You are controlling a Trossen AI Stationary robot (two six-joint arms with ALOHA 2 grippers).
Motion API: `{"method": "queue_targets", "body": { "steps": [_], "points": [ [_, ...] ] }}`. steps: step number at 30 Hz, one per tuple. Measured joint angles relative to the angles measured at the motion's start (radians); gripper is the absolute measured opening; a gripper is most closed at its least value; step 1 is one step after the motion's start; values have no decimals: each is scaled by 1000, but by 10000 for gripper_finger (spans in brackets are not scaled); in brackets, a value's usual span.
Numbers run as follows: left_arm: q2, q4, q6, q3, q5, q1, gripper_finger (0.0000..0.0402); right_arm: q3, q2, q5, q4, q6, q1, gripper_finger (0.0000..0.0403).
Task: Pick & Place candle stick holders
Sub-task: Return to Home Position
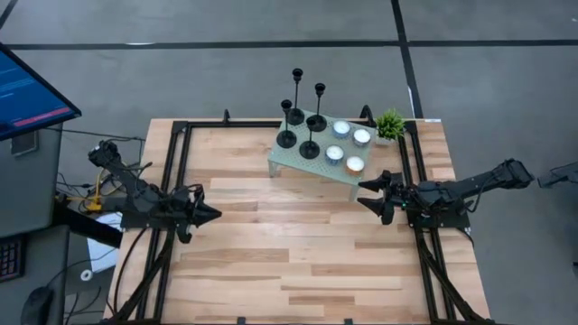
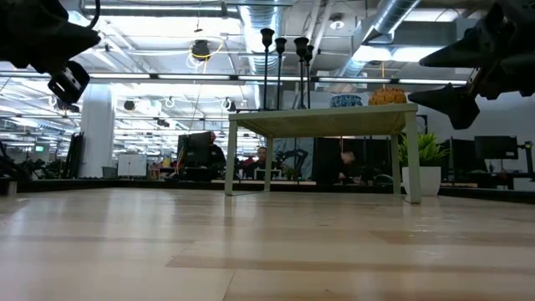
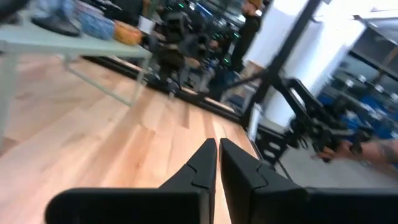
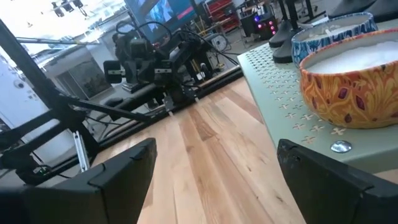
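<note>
**A:** What's on the far side?

**B:** A green shelf (image 1: 280,155) stands far centre. The four candle stick holders (image 1: 298,122) fill its left half and four candles (image 1: 334,153) its right. A potted plant (image 1: 390,124) sits just beside its far right corner.

**A:** And the grippers?

**B:** The left gripper (image 1: 217,215) is over the table's (image 1: 298,271) left side, fingers pressed together, empty. The right gripper (image 1: 363,194) is spread wide and empty, just near of the shelf's right end, apart from it.

**A:** Room to move?

**B:** Open wood between them and across the near half.

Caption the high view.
Four matte black metal candle stick holders, four candles on green shelf; left gripper shut, right gripper open.
</note>
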Motion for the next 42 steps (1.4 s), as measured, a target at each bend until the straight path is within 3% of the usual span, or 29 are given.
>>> {"method": "queue_targets", "body": {
  "steps": [9,42],
  "points": [
    [2,-20,3,-26,145,0,6,-4,5,4,88,8,0,328],
    [2,-8,4,-26,146,0,12,-4,3,4,80,3,0,328]
  ]
}}
